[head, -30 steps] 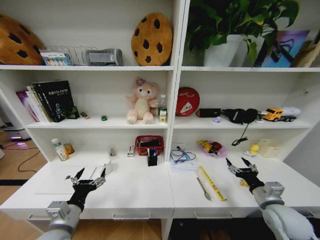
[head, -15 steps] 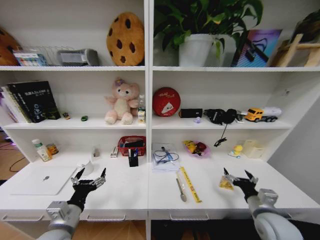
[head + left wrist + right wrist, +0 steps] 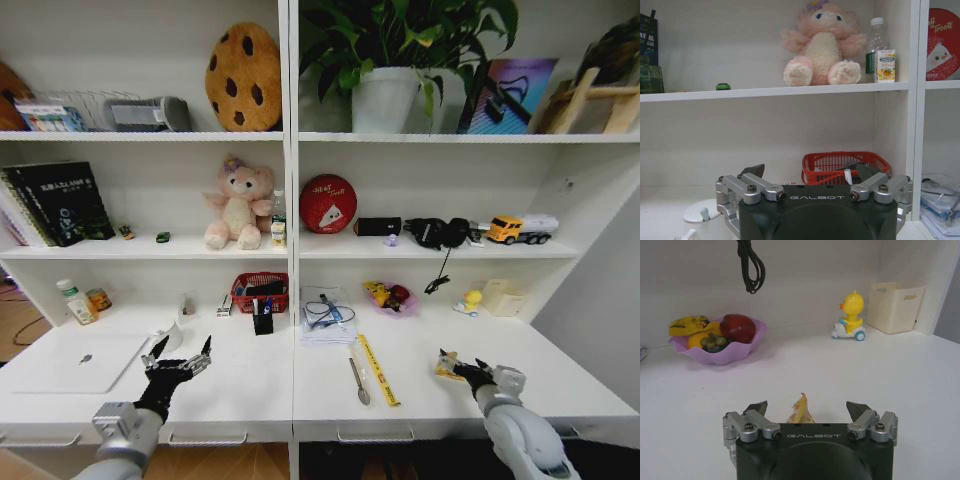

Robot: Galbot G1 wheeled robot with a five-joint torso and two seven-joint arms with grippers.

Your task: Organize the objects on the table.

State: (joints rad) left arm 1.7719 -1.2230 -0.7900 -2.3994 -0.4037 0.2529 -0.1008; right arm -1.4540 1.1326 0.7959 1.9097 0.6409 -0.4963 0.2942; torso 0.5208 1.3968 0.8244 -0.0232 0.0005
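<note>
Right gripper [image 3: 462, 366] has dropped to the white desk [image 3: 250, 395], jaws apart around a small yellow wrapper [image 3: 800, 410] at the right; pickup looks imminent. Left gripper [image 3: 180, 361] hovers open.

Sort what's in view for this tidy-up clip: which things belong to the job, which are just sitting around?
Job:
laptop
yellow packet, between the open right gripper fingers
spoon
yellow ruler
left gripper, open, over the table

Just sitting around:
plush bear
cookie cushion
potted plant
toy truck
</note>
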